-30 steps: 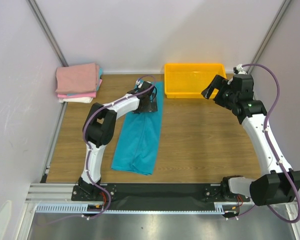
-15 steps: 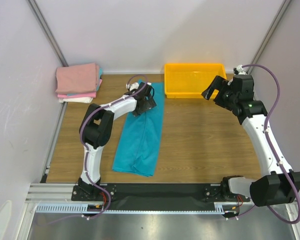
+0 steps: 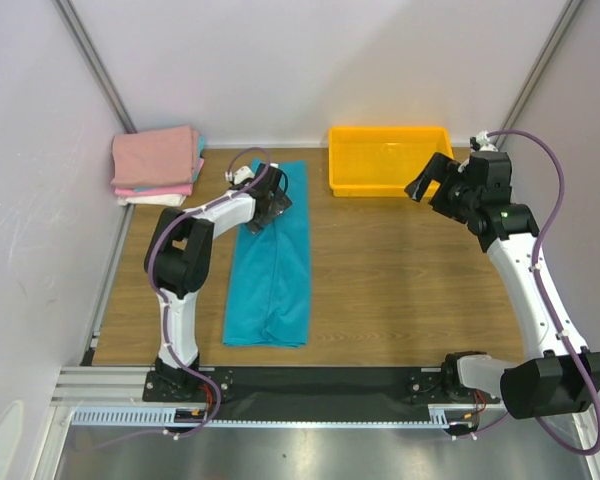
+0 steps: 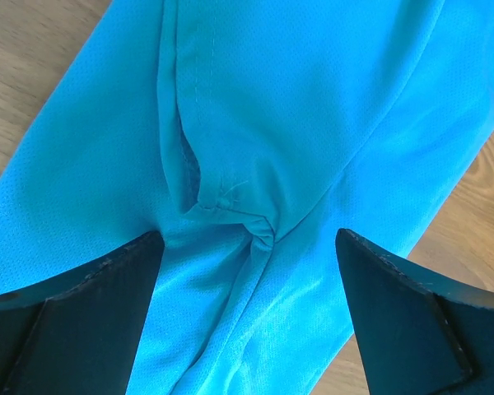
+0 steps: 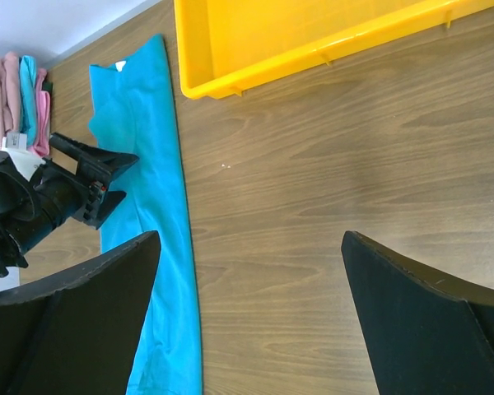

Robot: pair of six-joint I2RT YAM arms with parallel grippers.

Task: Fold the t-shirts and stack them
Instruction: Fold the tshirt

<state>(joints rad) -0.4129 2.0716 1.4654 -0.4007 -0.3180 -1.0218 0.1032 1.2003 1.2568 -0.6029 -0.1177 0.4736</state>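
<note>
Floppy teal t-shirt (image 3: 272,268) lies as a long strip on the worktop (image 3: 400,265), left tool (image 3: 269,196) over its far end and right tool (image 3: 427,178) aside, both gaping, so I'd pinch the far corners.

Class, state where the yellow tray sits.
Top view: the yellow tray sits at the far edge, right of the teal shirt, by the right gripper.

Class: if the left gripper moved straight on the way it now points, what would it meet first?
The left gripper would meet the teal t-shirt, at the puckered crease between its open jaws; how near is unclear.
</note>
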